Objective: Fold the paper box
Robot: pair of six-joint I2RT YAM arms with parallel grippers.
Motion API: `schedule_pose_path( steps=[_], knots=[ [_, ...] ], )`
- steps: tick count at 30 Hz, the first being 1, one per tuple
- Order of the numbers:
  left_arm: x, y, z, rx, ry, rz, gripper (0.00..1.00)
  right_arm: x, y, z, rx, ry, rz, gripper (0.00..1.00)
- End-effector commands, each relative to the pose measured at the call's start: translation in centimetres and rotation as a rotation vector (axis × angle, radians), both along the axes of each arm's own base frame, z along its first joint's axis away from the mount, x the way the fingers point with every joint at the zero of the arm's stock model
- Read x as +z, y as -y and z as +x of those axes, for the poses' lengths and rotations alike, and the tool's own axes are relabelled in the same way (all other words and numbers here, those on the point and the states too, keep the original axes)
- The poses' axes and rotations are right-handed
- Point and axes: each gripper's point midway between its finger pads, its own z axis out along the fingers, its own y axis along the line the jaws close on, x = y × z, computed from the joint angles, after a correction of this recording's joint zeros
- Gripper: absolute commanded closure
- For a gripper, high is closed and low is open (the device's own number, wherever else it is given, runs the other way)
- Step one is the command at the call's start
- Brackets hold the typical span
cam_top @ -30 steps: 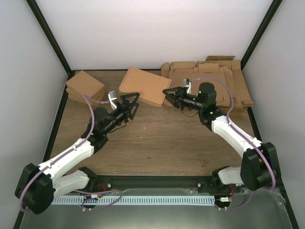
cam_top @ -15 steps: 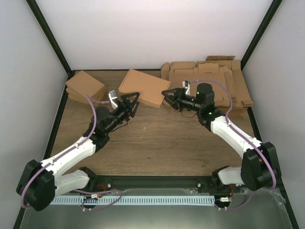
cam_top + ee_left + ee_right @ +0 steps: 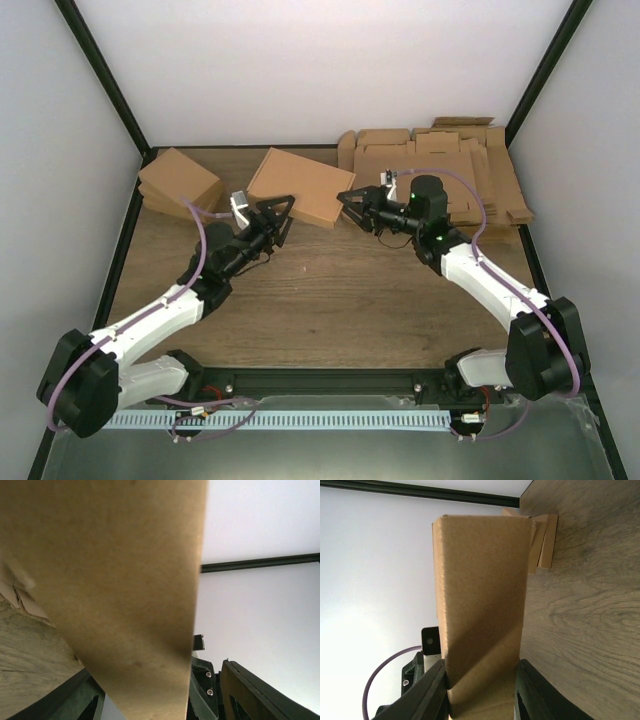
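The paper box (image 3: pixel 303 186) is a folded brown box held off the table at the back middle. My right gripper (image 3: pixel 352 208) is shut on its right end. In the right wrist view the box (image 3: pixel 480 595) stands between the two fingers (image 3: pixel 431 692), which press on both of its faces. My left gripper (image 3: pixel 278 212) is open at the box's near left corner. In the left wrist view the box (image 3: pixel 110 570) fills the left side and reaches down between the spread fingers (image 3: pixel 260 695); the right finger stands apart from it.
A pile of small brown boxes (image 3: pixel 178 182) stands at the back left; it also shows in the right wrist view (image 3: pixel 543 540). A thick pile of flat tabbed sheets (image 3: pixel 440 160) lies at the back right. Black frame posts line the table's sides.
The right gripper has carried the box a little to the left. The left gripper has crept slightly toward the box's near left corner.
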Motion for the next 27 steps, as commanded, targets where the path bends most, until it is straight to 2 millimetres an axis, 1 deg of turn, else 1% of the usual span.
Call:
schedule_pose_path(
  steps=[1, 5, 9, 12, 14, 18, 21, 24, 27],
  knots=[
    [1.3, 0.4, 0.2, -0.008, 0.032, -0.037, 0.35, 2.4, -0.8, -0.1, 0.023, 0.050, 0.029, 0.74],
    [1.2, 0.6, 0.3, -0.016, 0.030, -0.040, 0.43, 2.6, -0.7, -0.2, 0.020, 0.056, 0.026, 0.74],
    [1.1, 0.5, 0.2, -0.010, 0.025, -0.036, 0.48, 2.5, -0.7, -0.4, 0.026, 0.057, 0.025, 0.73],
    [1.2, 0.3, 0.1, -0.005, 0.031, -0.034, 0.54, 2.2, -0.7, -0.5, 0.027, 0.051, 0.023, 0.65],
    [1.3, 0.2, 0.1, -0.001, 0.032, -0.033, 0.59, 2.3, -0.7, -0.6, 0.032, 0.053, 0.024, 0.65],
    [1.6, -0.2, 0.0, 0.016, 0.041, -0.021, 0.63, 2.4, -0.6, -0.8, 0.033, 0.058, 0.023, 0.64],
    [1.8, -0.6, -0.1, 0.032, 0.049, -0.009, 0.66, 2.2, -0.5, -0.9, 0.027, 0.056, 0.015, 0.57],
    [1.9, -0.8, -0.2, 0.040, 0.053, -0.003, 0.67, 1.9, -0.4, -1.0, 0.024, 0.053, 0.011, 0.53],
    [1.9, -1.0, -0.2, 0.048, 0.055, 0.009, 0.68, 1.7, -0.4, -1.1, 0.026, 0.054, 0.007, 0.46]
  ],
)
